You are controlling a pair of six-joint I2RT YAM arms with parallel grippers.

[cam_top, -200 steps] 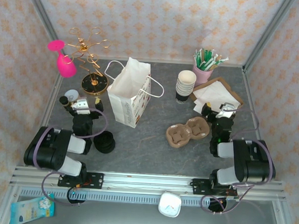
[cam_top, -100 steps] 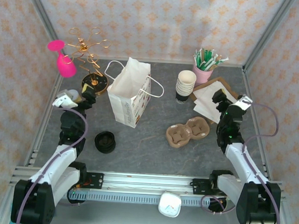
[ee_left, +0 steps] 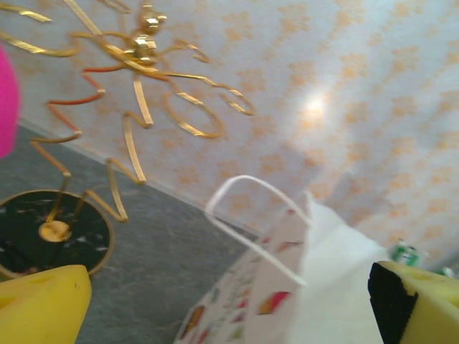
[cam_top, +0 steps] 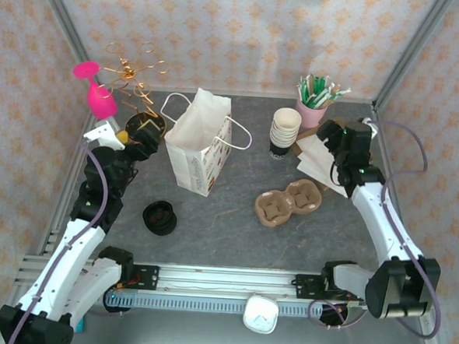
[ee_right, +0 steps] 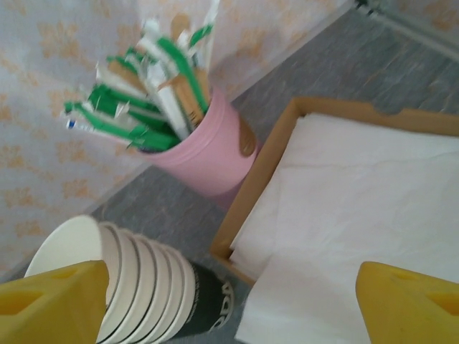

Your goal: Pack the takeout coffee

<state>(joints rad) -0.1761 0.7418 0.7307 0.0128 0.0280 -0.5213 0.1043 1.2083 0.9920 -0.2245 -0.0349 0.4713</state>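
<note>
On the near left of the table the takeout coffee (cam_top: 160, 218) stands upright and untouched, on the near side of the white paper bag (cam_top: 198, 150); within the last second both arms have risen, already far past it, so packing is judged not yet begun. The left gripper (cam_top: 143, 138) hangs between the bag and the gold wire rack (ee_left: 136, 86), fully spread and empty; the right gripper (cam_top: 330, 137), over the napkin tray (ee_right: 267, 175) beside the stack of cups (ee_right: 136, 279), is wide and empty; the wrist views settle both openings, the top view places the coffee.
</note>
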